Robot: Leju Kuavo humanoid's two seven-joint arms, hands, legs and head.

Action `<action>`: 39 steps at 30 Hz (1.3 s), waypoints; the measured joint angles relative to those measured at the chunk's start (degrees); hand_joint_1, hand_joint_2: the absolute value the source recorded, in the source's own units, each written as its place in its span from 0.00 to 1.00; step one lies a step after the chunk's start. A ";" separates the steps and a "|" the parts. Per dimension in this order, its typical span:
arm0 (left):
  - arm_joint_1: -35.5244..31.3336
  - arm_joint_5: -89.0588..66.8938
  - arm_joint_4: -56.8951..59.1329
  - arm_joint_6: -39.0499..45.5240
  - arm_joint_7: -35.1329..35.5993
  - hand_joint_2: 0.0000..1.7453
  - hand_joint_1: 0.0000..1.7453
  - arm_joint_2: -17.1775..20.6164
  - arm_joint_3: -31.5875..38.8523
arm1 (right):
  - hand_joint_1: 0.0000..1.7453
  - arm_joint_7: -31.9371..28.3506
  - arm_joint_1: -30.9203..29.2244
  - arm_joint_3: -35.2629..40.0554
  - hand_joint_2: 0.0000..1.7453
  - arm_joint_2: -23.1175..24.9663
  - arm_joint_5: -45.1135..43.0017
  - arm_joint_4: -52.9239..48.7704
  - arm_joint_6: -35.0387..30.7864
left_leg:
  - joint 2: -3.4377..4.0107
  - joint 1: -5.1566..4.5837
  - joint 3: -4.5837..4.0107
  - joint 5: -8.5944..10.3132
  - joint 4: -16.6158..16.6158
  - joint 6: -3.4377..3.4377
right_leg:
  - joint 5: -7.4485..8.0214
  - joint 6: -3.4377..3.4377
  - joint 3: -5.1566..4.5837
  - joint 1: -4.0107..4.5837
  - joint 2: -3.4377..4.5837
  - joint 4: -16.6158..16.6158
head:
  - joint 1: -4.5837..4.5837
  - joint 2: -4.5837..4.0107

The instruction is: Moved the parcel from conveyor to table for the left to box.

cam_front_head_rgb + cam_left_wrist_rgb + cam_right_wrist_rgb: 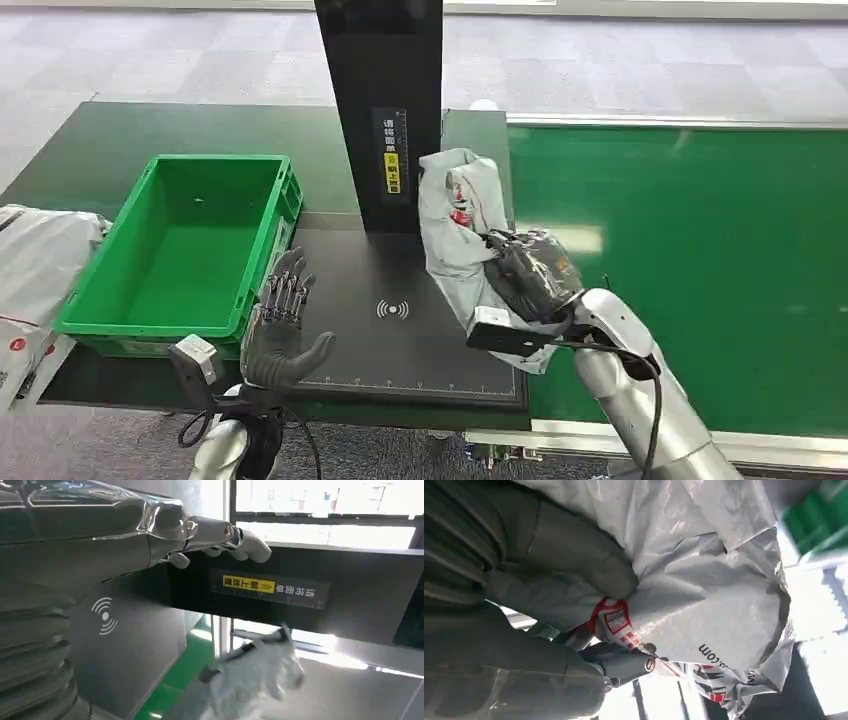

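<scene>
Right hand [530, 275] grips grey poly-mailer parcel [455, 215] over black scan pad [400, 330]; left hand [280, 330] spread, empty. Lower it flat on the pad's middle, clear of the black post [385, 110], before letting go.

Grey tiled floor [200, 50], bright windows [325, 500]

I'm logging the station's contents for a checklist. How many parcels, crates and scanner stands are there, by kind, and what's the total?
Grey parcels: 2, one gripped by the right hand over the black scan plate, one lying left of the crate.
Green crates: 1, nothing in it.
Black scanner stands: 1.
Total: 4.
</scene>
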 measured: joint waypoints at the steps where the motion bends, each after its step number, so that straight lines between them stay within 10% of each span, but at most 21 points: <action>1: -0.03 0.11 0.00 0.00 -0.04 1.00 0.00 -0.02 0.00 | 1.00 0.52 -2.13 1.97 1.00 0.41 -0.37 2.20 2.08 | 0.02 0.00 0.02 0.00 0.00 0.00 | 0.00 0.00 0.00 0.00 0.02 -0.01 | 0.07 0.00; 21: -2.63 1.03 0.85 -0.70 2.14 1.00 0.00 -0.24 0.00 | 1.00 -6.90 -21.26 25.78 1.00 13.24 4.70 36.58 5.22 | -0.06 0.01 0.00 0.04 0.01 -0.01 | 0.01 -0.02 -0.04 0.02 -0.03 0.00 | 0.04 0.00; 23: -2.66 0.90 0.85 -0.83 2.34 1.00 0.00 -0.42 -0.02 | 0.00 -6.57 -21.27 27.34 1.00 14.14 6.03 37.17 3.13 | -0.04 0.01 0.00 0.04 0.01 -0.01 | 0.01 -0.02 -0.04 0.01 -0.02 0.00 | 0.02 0.00; 39: -3.23 0.92 2.03 -2.54 2.05 1.00 0.00 -0.37 -1.05 | 0.00 -0.33 -20.12 27.53 1.00 14.16 5.39 39.68 -22.94 | -0.02 0.00 0.00 0.05 0.04 -0.02 | 0.03 -0.02 -0.08 0.01 0.00 -0.01 | 0.04 0.00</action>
